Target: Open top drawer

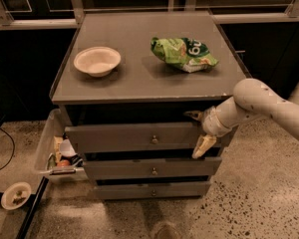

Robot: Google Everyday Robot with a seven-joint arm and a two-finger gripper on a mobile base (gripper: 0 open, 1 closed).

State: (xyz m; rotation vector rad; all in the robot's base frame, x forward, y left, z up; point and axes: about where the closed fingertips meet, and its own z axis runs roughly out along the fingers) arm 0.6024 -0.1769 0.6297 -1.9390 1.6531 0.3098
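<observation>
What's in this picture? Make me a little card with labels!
cabinet: grey, with three drawers in front
on top, left: white bowl
on top, right: crumpled green snack bag
top drawer: the biggest grey front, with a small round knob in the middle
pincer: at the top drawer's right end, away from the knob, one finger above the front and one below
pincer fingers: spread apart
lower drawers: two smaller ones, each with a knob
</observation>
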